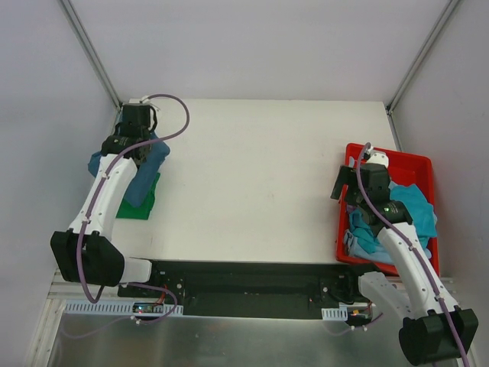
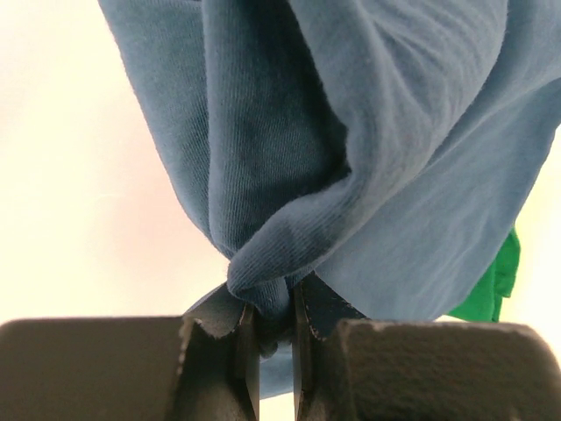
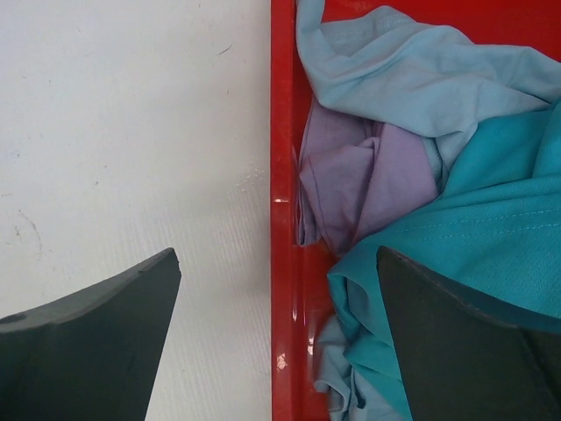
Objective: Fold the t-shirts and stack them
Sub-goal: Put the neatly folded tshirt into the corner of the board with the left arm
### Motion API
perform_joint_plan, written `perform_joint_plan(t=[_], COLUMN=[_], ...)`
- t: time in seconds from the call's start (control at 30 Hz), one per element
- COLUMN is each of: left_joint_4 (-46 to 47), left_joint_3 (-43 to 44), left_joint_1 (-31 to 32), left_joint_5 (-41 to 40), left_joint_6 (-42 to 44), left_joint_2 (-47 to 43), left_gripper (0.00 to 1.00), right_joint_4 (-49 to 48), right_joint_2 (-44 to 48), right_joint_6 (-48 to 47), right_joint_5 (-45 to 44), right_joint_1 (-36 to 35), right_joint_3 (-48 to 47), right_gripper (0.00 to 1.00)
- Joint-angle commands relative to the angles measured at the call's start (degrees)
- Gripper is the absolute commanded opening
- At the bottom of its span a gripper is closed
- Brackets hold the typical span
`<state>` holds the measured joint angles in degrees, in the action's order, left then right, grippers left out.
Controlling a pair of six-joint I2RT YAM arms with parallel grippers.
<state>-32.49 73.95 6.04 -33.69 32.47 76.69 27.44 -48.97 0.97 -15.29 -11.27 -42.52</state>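
Upper left, top view: your left pincer [image 2: 273, 320] pinches a bunched fold of the dark blue tee [image 1: 150, 171] over the green tee [image 1: 142, 205]; so small a bite may slip. Right pincer [image 3: 279, 267] spread above the red bin [image 3: 282, 132].

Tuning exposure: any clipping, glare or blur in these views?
Left wrist: background behind the blue shirt clipped to cream, weave sharp, left gripper near-black. Right wrist: small glints on the bin wall, right gripper dark and featureless. Top: even light, soft shadows.
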Motion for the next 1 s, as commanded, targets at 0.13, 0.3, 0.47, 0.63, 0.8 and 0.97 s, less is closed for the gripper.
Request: perform_joint_plan(t=[0.13,0.3,0.47,0.63,0.8,0.97], left_joint_4=[-1.70,-2.14,-4.86,-7.67,-11.80,-12.95], left_joint_3=[1.20,0.93,6.46,10.33,13.06,11.66], left_joint_1=[-2.61,-3.32,-3.41,-3.41,-3.41,-3.41], left_joint_5=[-0.07,2.76,2.31,4.16,3.20,5.03], left_joint_6=[-0.73,-4.51,-7.24,-8.74,-10.32,-12.25], left_joint_2=[-2.68,-0.49,2.41,2.33,1.72,0.05], left_gripper=[0.00,0.00,0.00,0.00,0.00,0.00], right_joint_4=[0.07,0.24,0.24,0.07,-0.46,-0.46], right_joint_2=[-0.60,-0.78,-1.04,-1.57,-1.74,-2.09], right_joint_6=[-0.53,-0.62,-0.53,-0.53,-0.53,-0.53], right_joint_5=[-1.32,-1.50,-1.67,-0.71,0.00,0.79], right_joint_1=[0.28,0.28,0.37,0.37,0.46,0.46], right_joint_3=[-2.56,-2.65,-2.57,-3.00,-2.57,-2.39], right_gripper=[0.96,0.96,0.96,0.96,0.96,0.96])
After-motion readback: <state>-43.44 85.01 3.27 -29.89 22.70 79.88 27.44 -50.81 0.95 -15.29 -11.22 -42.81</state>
